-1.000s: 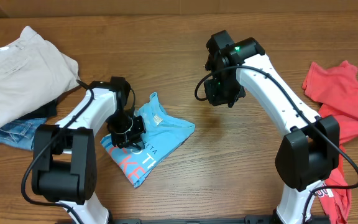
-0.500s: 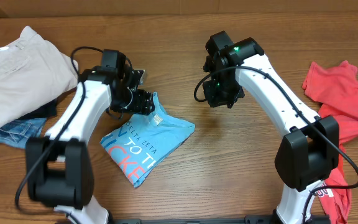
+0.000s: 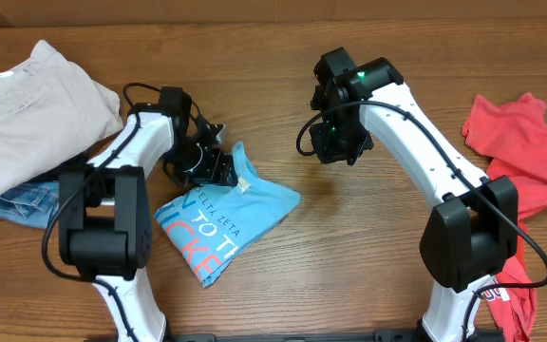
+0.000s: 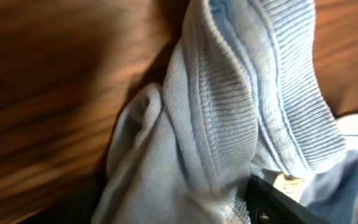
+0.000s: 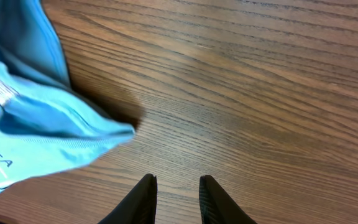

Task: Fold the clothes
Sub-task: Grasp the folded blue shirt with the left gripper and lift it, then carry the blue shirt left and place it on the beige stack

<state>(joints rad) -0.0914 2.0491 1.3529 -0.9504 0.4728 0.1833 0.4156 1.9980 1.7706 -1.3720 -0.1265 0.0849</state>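
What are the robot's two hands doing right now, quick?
Left gripper: at the blue shirt's collar; open, whether closing cannot be told.
Right gripper: slightly open, holding nothing, above the table.

2 white arms [image 3: 424,142], black joints [image 3: 468,242]

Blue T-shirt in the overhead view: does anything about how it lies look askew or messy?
The sky-blue T-shirt lies as a lopsided, slanted bundle rather than a square fold. Its ribbed collar is bunched and crumpled at the upper corner, and one corner juts out sideways. No tear or stain shows.
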